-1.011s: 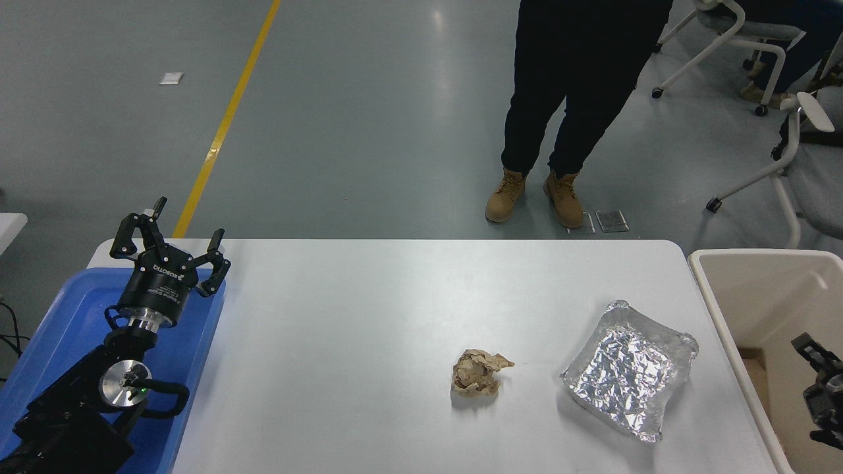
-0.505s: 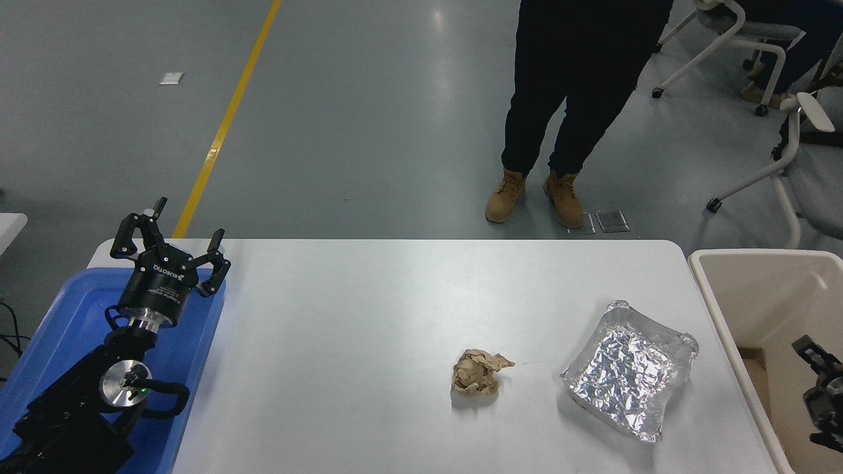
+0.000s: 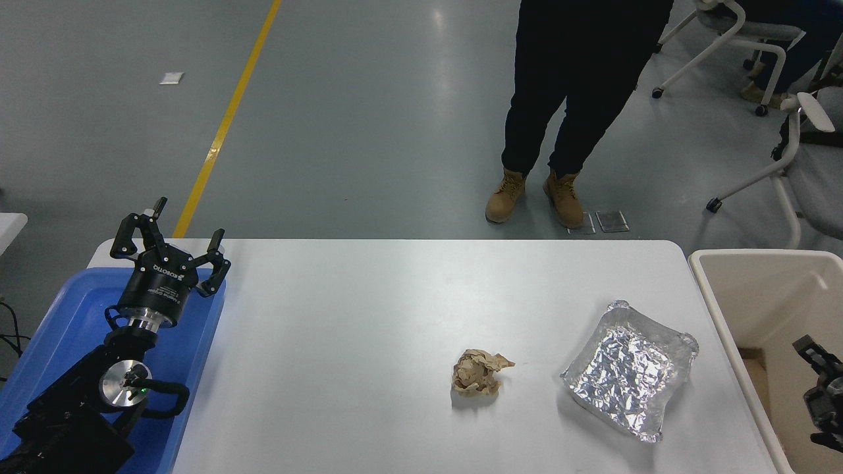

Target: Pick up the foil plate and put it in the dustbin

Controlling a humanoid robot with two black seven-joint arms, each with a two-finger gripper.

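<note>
sitting at the picture's right edge over the dustbin [image 3: 757, 289], the right tool [image 3: 823, 388] is only partly in view, so i cannot tell whether it is released or clenched. the foil plate [image 3: 629, 368] lies on the white surface [image 3: 369, 316] just to that tool's left, near the bin's rim, its rim raised and untouched. the left tool [image 3: 170, 250], fingers spread and holding nothing, sits parked far across over the blue tray [image 3: 66, 316], so the right arm is plainly the nearer one.

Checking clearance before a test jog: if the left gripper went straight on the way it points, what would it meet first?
Probably nothing: the left gripper points up and away past the table's far left corner, toward open floor; depth is uncertain.
</note>
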